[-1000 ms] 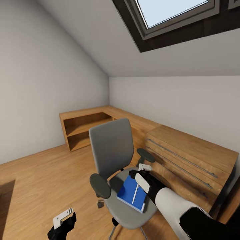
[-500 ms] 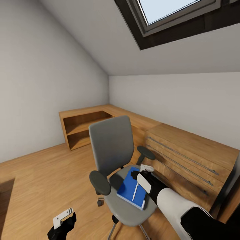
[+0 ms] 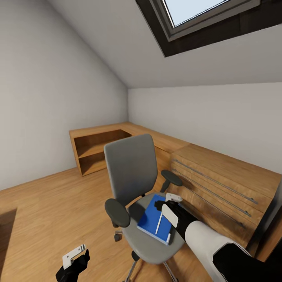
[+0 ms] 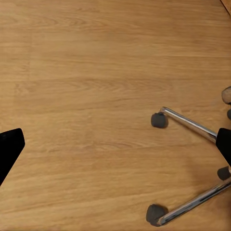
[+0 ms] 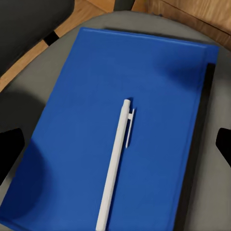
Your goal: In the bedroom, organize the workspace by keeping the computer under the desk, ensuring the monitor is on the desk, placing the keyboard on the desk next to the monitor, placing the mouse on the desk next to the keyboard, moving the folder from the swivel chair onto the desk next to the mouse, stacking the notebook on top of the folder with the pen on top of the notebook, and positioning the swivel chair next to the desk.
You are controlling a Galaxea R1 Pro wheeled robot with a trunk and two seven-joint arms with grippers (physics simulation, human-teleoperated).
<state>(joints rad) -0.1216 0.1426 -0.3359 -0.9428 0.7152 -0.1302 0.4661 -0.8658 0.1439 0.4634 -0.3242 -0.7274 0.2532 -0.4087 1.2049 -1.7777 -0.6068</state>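
The grey swivel chair [image 3: 131, 168] stands on the wood floor, its back to the low wood cabinet. On its seat [image 5: 211, 192] lies the blue folder [image 3: 150, 219] [image 5: 96, 120], with the white pen [image 3: 159, 226] [image 5: 115, 163] lying along its middle. My right gripper [image 3: 164, 201] [image 5: 116, 144] hovers open just above the folder, fingertips spread to either side of the pen, touching nothing. Low at the left, my left gripper [image 3: 74, 254] [image 4: 115, 144] hangs open over bare floor beside the chair's chrome base [image 4: 187, 122]. The desk, computer, monitor, keyboard, mouse and notebook are out of view.
A light wood cabinet with long drawers [image 3: 219, 184] runs along the right wall close behind the chair. An open wood shelf unit [image 3: 98, 150] fills the far corner. Wood floor [image 3: 47, 211] spreads out to the left. The ceiling slopes, with a skylight overhead.
The whole picture has shifted up a little, so the camera moved. My right gripper has stayed over the folder, sinking slightly toward it. The left arm has held still.
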